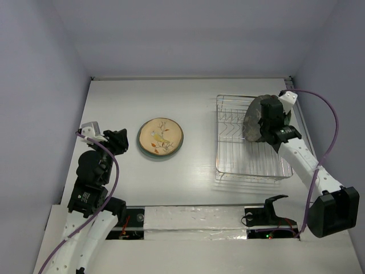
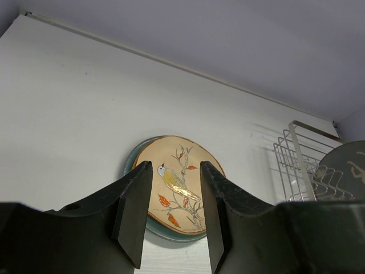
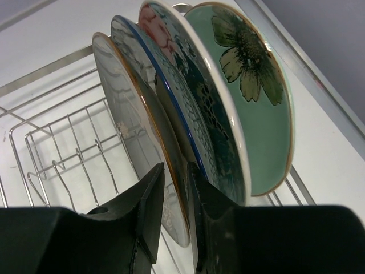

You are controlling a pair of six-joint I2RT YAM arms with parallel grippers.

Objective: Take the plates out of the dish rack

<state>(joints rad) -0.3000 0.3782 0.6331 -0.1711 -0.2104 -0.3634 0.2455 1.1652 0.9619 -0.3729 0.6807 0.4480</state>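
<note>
The silver wire dish rack (image 1: 239, 165) stands at the right. Several plates stand upright in it at its far right: a grey branch-patterned plate (image 3: 128, 120), a blue-rimmed plate (image 3: 171, 97), a red-flowered plate (image 3: 162, 25) and a pale green flowered plate (image 3: 256, 108). My right gripper (image 3: 174, 222) straddles the grey plate's rim with its jaws close on it; in the top view it (image 1: 265, 117) sits over that plate (image 1: 251, 117). A cream bird plate (image 1: 161, 137) lies on a teal plate (image 2: 132, 165) on the table. My left gripper (image 2: 175, 217) is open and empty, just left of them.
The rack's left half (image 3: 57, 142) holds only bare tines. The rack (image 2: 296, 154) stands close to the table's right edge. The back wall runs behind the table. A taped strip (image 1: 194, 220) lies along the near edge between the arm bases.
</note>
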